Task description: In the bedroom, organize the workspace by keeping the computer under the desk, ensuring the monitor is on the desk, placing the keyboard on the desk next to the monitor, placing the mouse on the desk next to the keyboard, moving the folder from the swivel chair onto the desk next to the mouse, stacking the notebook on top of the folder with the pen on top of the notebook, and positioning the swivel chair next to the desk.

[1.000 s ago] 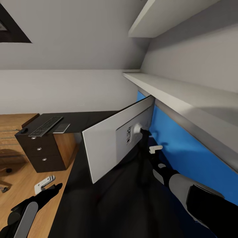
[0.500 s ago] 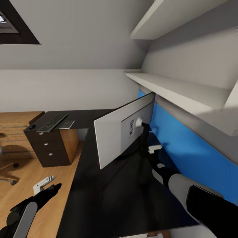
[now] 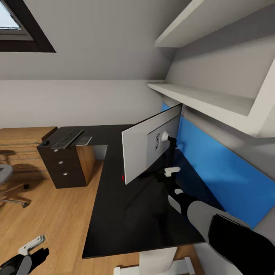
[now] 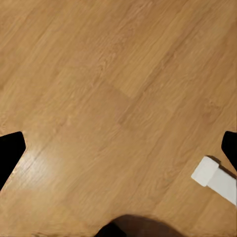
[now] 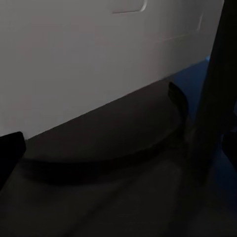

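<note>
The monitor (image 3: pixel 149 147) stands on the black desk (image 3: pixel 122 214) with its pale back toward me, close to the blue back panel (image 3: pixel 206 164). My right gripper (image 3: pixel 165 176) is low behind it, next to the thin stand (image 5: pixel 212 98) and the round base (image 5: pixel 123 143), open (image 5: pixel 118 148) and holding nothing. On the desk's far wing lie the keyboard (image 3: pixel 67 138), the grey notebook (image 3: pixel 84 141) beside it, and the small mouse (image 3: pixel 45 143). Part of the swivel chair (image 3: pixel 5 177) shows at the left. My left gripper (image 3: pixel 34 252) hangs open (image 4: pixel 118 148) over bare wooden floor (image 4: pixel 108 89).
Two white shelves (image 3: pixel 198 99) jut out above the blue panel, close over the monitor's top edge. A drawer unit with silver knobs (image 3: pixel 63 166) carries the desk's far wing. Wooden floor (image 3: pixel 49 214) lies between desk and chair. A white desk leg (image 3: pixel 156 261) shows below the near edge.
The whole picture has shifted: the camera has drawn back and more desk and floor show. My left gripper now sits lower, at the picture's corner. The right gripper stays by the monitor's stand.
</note>
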